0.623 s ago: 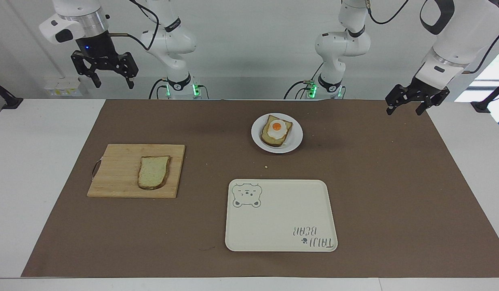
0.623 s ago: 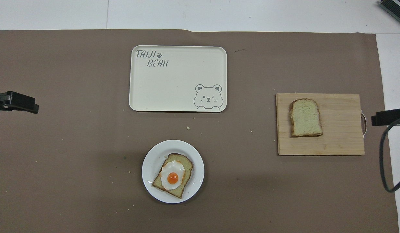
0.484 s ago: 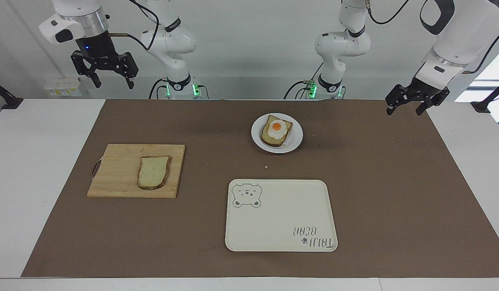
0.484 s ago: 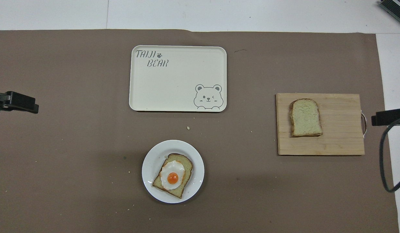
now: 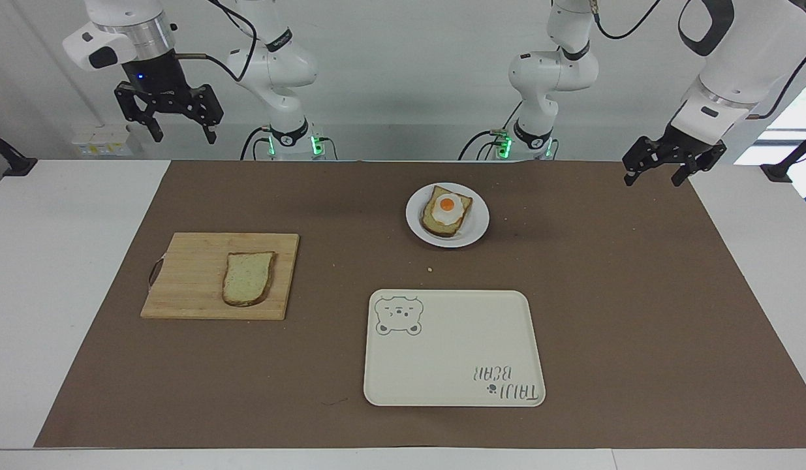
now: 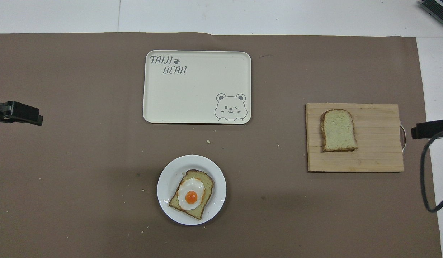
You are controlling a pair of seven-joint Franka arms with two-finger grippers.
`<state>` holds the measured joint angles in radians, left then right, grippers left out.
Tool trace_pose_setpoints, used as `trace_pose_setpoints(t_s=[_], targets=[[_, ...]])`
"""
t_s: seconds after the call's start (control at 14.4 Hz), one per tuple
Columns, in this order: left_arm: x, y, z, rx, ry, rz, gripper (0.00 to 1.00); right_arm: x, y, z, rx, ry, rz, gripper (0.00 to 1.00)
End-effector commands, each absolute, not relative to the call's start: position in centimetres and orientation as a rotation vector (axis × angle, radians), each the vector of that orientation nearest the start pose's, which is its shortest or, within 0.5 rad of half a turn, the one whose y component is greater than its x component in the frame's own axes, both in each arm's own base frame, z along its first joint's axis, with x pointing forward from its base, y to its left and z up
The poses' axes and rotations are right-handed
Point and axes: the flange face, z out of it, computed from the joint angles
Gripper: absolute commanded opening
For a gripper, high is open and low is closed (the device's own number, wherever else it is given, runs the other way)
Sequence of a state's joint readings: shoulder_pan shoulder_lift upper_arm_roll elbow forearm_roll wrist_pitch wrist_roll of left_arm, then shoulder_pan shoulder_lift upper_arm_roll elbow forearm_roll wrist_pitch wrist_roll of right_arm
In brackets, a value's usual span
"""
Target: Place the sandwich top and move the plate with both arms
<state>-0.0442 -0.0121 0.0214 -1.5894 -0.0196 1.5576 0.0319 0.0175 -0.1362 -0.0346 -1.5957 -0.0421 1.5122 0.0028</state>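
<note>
The sandwich top (image 5: 248, 278) (image 6: 338, 130), a plain pale slice with a brown crust, lies flat on a wooden cutting board (image 5: 187, 274) (image 6: 375, 157) toward the right arm's end of the table. The small round white plate (image 5: 478, 222) (image 6: 169, 179) sits near the robots mid-table and carries an egg-topped toast (image 5: 446, 210) (image 6: 191, 193). My right gripper (image 5: 183, 136) hangs open and empty, high over the table's edge at the robots' end, well clear of the board. My left gripper (image 5: 652, 179) hangs open and empty over the mat's corner at the left arm's end.
A cream rectangular tray with a bear print (image 5: 455, 352) (image 6: 199, 89) lies farther from the robots than the plate, with nothing on it. A brown mat (image 5: 637, 294) covers most of the table. Black clamps (image 5: 14, 163) stand at the table's ends.
My right gripper has not moved. The bread, plate, tray and left gripper have not moved.
</note>
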Motion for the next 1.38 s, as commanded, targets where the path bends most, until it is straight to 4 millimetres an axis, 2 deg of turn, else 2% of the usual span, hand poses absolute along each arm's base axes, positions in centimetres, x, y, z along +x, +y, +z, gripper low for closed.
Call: trace_pose_setpoints(t_s=[0.0,0.69,1.31], targets=[[54.9,-1.4,62.4,-3.148,0.097,0.046,1.00,50.4,-1.8,67.9,-3.158,0.036,-0.106,1.00],[54.9,-1.4,62.4,-3.148,0.097,0.046,1.00,50.5,-1.9,67.7,-3.159,0.019,-0.101,1.00],[54.9,-1.4,62.4,-3.148,0.097,0.046,1.00,52.7,-1.7,63.4,-3.159,-0.038,-0.132,1.00]])
